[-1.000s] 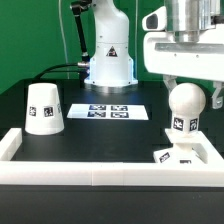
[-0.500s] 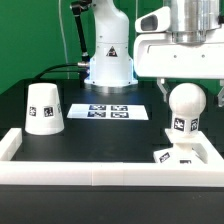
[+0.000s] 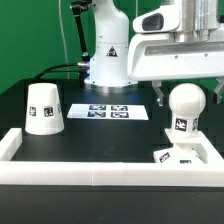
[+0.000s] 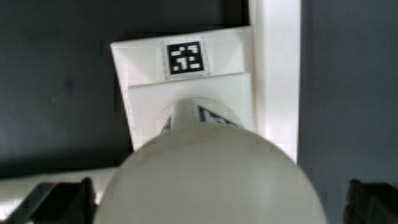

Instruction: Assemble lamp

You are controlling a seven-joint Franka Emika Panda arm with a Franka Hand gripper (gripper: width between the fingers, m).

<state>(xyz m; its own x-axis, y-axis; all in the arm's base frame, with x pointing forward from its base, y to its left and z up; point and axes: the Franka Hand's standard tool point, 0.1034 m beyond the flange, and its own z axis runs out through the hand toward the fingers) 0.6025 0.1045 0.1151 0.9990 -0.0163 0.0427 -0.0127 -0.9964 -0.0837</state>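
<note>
Lower right of the exterior view: white plastic ball-topped bulb (image 3: 186, 108) upright on the flat angular white base (image 3: 168, 156), with the gripper (image 3: 188, 97) spread wide around the ball, apparently untouching; any lift should probably go straight up, avoiding sideways knocks.

backdrop: green wall (image 3: 30, 40) from 9 to 12 o'clock | surface: matte black table (image 3: 100, 130), centre | white border frame (image 3: 90, 160), 6 o'clock | marker board (image 3: 110, 111), mid-table | light: even

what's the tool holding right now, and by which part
Nothing is held. The tool is open, its fingers on either side of the bulb's ball top with gaps showing. The bulb stands on the base.
</note>
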